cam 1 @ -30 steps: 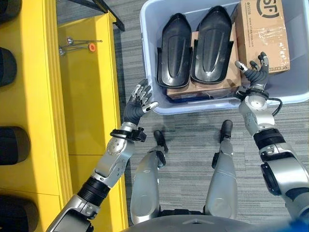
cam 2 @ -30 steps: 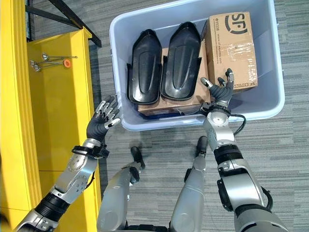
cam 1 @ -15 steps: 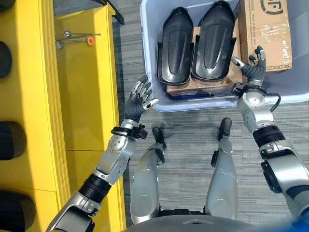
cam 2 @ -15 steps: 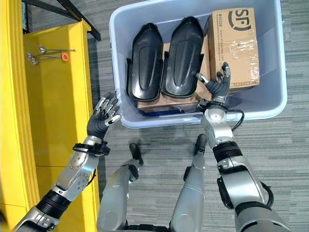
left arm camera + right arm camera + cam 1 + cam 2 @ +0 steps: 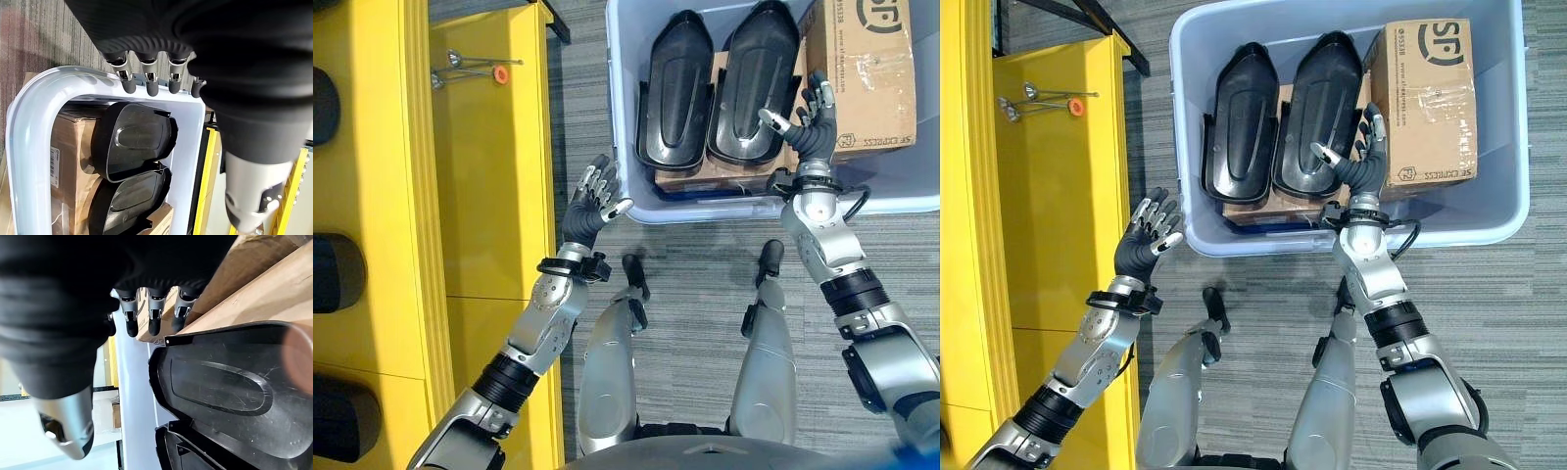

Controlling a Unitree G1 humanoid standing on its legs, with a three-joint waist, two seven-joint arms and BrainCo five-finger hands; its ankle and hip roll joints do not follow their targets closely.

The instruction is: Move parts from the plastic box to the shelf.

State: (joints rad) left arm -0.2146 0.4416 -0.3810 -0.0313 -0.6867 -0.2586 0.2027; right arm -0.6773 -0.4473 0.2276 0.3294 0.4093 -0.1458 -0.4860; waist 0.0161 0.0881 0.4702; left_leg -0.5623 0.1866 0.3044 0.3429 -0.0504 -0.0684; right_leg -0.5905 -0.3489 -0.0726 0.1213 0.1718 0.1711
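The left hand (image 5: 590,208) hovers spread, just outside the plastic box (image 5: 625,166). The right hand (image 5: 1361,168) reaches spread inside the box, thumb over the nearer black part (image 5: 1317,113), cardboard carton (image 5: 1430,103) just beyond its fingers.

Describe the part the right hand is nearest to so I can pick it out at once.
Find the pale blue plastic box on the grey carpet. Two black moulded shells lie side by side in it on flat cardboard. It is the right shell, next to the upright cardboard carton, with the open right hand over its near end.
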